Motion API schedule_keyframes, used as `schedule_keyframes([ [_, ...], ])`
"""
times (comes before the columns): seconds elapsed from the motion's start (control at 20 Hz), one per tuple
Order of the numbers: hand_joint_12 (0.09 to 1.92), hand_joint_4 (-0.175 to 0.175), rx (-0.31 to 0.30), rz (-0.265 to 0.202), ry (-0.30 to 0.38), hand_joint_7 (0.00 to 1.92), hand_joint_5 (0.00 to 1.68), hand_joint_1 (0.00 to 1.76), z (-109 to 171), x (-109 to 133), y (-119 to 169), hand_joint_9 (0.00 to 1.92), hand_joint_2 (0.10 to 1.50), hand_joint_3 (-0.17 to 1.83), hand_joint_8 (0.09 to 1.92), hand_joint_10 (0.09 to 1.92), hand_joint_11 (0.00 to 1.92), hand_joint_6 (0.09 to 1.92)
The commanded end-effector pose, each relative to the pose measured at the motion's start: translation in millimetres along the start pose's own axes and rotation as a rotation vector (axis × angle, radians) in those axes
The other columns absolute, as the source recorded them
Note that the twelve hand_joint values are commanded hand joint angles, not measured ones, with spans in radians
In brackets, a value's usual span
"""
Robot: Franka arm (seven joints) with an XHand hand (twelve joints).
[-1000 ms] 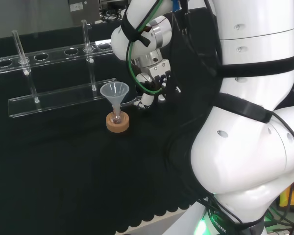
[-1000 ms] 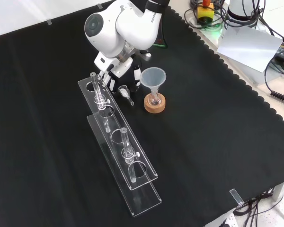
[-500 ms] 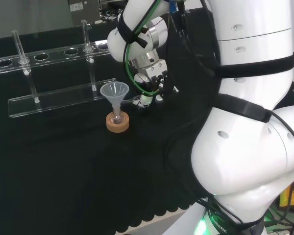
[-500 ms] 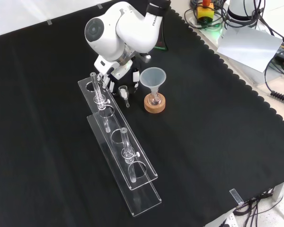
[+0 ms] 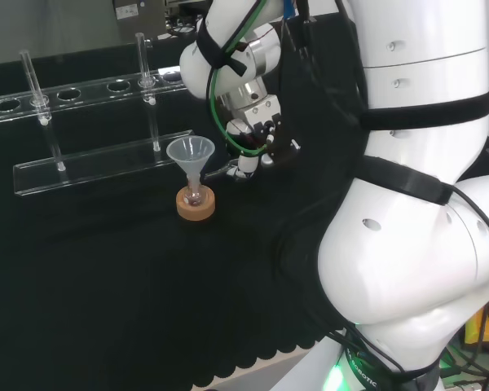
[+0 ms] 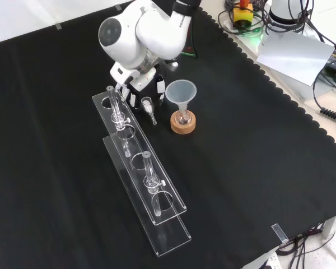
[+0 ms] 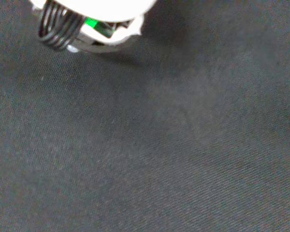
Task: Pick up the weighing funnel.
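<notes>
Front view: black-and-white hand (image 6: pixel 139 88) low over the black cloth (image 6: pixel 252 185) of the bench, toward the far edge, under a big white arm link. Fingers curled down onto the weighing funnel (image 6: pixel 149 108), a small clear scoop with a short stem, apparently pinching its cup end, stem slanting toward the near edge. Hard to tell whether it is clear of the cloth.

Just beside it, toward the scalloped right edge: the funnel (image 6: pixel 181 91), mouth up, stem in a small flask on a cork ring (image 6: pixel 182 125). On the other side: a long clear rack (image 6: pixel 148 190) with two upright tubes, running toward the near edge.

Head view: hand (image 5: pixel 251 130) with fingertips at the weighing funnel (image 5: pixel 226 170), just right of the funnel.

Wrist view: plain black cloth, close up.
</notes>
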State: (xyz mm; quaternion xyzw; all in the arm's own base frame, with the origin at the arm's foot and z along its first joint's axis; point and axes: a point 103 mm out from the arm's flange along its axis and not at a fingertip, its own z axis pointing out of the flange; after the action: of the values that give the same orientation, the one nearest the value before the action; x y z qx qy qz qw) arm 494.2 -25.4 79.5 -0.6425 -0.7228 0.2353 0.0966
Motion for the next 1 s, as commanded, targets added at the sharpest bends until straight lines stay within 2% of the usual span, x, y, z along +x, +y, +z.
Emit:
schedule_keyframes([
  [0.05, 1.29, 0.175, -0.012, 0.023, 0.046, 0.51, 1.2, 1.11, -10, -11, -9, 0.81, 0.69, 0.66, 0.64, 0.51, 0.43, 0.81],
  [0.4, 1.29, 0.175, -0.012, 0.04, 0.054, 0.51, 1.2, 1.11, -9, -14, -16, 0.81, 0.68, 0.67, 0.64, 0.51, 0.44, 0.81],
  [0.65, 1.29, 0.175, -0.006, 0.032, 0.064, 0.5, 1.19, 1.11, -2, -10, -14, 0.81, 0.68, 0.67, 0.64, 0.51, 0.44, 0.82],
  [1.0, 1.29, 0.175, -0.001, 0.021, 0.045, 0.5, 1.19, 1.1, 4, -4, -10, 0.81, 0.68, 0.68, 0.64, 0.51, 0.44, 0.82],
])
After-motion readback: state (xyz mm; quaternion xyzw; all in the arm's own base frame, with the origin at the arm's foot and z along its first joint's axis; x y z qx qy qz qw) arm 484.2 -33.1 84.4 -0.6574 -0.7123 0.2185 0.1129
